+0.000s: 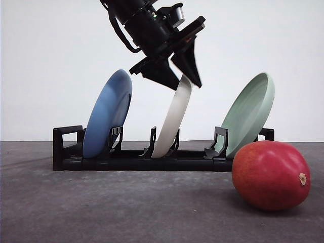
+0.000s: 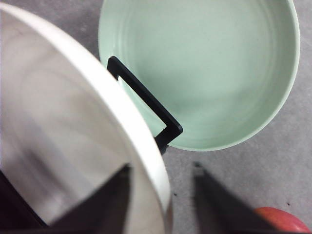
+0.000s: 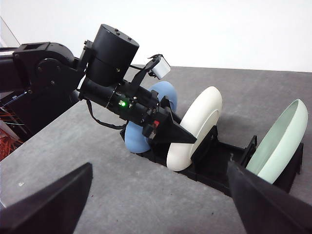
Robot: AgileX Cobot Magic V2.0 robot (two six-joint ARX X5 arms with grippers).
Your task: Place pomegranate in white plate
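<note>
1. The pomegranate (image 1: pixel 271 175) lies on the grey table (image 1: pixel 126 212) at front right, stem nub facing right. It sits just in front of the right end of the black dish rack (image 1: pixel 147 161). No gripper is touching it.
2. The rack holds three plates on edge, all leaning right: blue plate (image 1: pixel 107 114) at left, white plate (image 1: pixel 173 117) in the middle slot, pale green plate (image 1: pixel 249 112) at right.
3. The left gripper (image 1: pixel 174 76) is at the top rim of the white plate, with one finger on each face of the rim. Whether the fingers (image 2: pixel 105 204) actually press the rim cannot be told.
4. The right gripper (image 3: pixel 156 204) has its jaws spread wide with nothing between them. It is above the table and well apart from the rack.
</note>
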